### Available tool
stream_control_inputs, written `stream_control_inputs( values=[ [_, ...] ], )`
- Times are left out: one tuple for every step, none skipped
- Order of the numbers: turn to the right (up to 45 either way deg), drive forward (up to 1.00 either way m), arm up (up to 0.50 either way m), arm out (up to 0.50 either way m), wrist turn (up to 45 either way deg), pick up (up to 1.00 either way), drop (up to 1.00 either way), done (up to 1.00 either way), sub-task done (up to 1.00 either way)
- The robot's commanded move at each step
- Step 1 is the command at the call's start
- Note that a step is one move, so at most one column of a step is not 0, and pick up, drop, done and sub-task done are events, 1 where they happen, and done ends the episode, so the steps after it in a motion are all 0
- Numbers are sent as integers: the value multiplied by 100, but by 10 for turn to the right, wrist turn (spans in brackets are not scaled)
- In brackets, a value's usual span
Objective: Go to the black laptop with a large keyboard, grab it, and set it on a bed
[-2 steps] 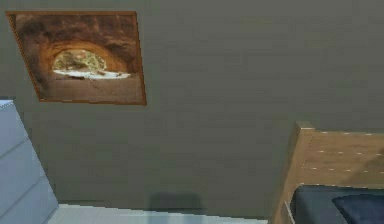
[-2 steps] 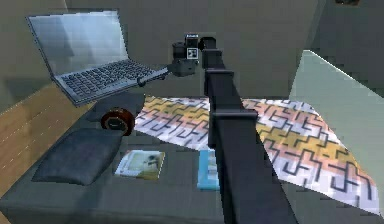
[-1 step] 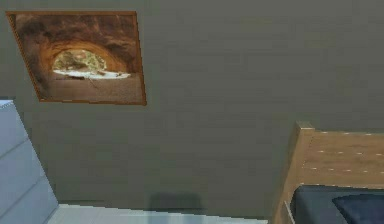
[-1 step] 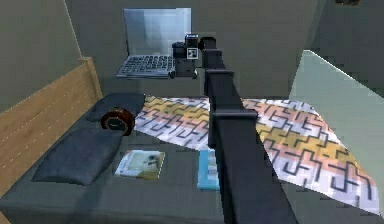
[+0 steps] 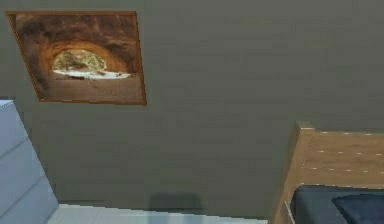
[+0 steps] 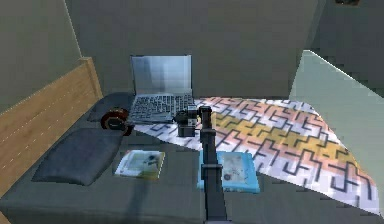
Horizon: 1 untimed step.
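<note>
Bed (image 6: 165, 192) with patterned quilt (image 6: 290, 135) and wooden headboard (image 6: 45, 112): the laptop (image 6: 160, 92) lay open upon it by the grey pillow (image 6: 85, 155), seemingly at its intended place, arm (image 6: 207, 165) reaching alongside, though whether the jaws held it could not be told.

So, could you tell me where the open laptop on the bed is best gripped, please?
On the laptop, probably the near edge of the flat keyboard half, coming from the near side: its screen stands upright along the far edge, blocking that side.
</note>
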Motion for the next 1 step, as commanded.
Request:
stream_control_inputs(
  values=[
    [0, 0, -32, 0, 0, 0, 0, 0, 0]
  ],
)
